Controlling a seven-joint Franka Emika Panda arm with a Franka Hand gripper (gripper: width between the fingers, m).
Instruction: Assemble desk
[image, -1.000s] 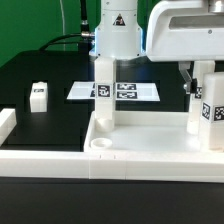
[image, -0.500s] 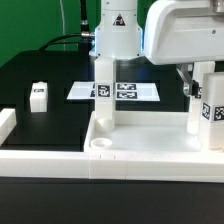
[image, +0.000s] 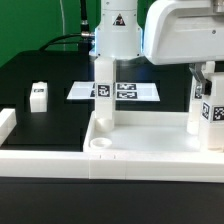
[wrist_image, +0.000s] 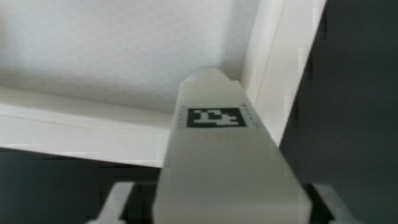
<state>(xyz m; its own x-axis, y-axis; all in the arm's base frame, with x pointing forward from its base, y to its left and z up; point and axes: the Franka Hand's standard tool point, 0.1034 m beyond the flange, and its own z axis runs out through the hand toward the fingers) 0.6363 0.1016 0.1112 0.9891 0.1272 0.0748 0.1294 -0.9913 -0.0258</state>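
White plastic is what the desk is made of, and its big tray-like desk top (image: 150, 137) lies flat on the black worktop (image: 50, 125), near the front of the exterior view. It has a raised rim and a round socket (image: 100, 146) in its front corner on the exterior view's left. Three legs stand upright in it. The back leg (image: 103, 90) stands in the far corner on the exterior view's left. The nearer right leg (image: 203, 110) stands by the rim on the exterior view's right and has a black-and-white tag on it. The claw (image: 205, 72) comes down from above and is narrow around the top of this right leg. In the wrist view the right leg (wrist_image: 222, 150) fills the gap in the claw (wrist_image: 217, 205), and the grey fingers (wrist_image: 125, 203) seem to press on both its sides, though the picture is blurry there. A loose leg (image: 39, 95) sits on the worktop, well apart from the desk top. The marker board (image: 140, 91) lies flat behind the tray. A long white border rail (image: 40, 163) runs along the front.
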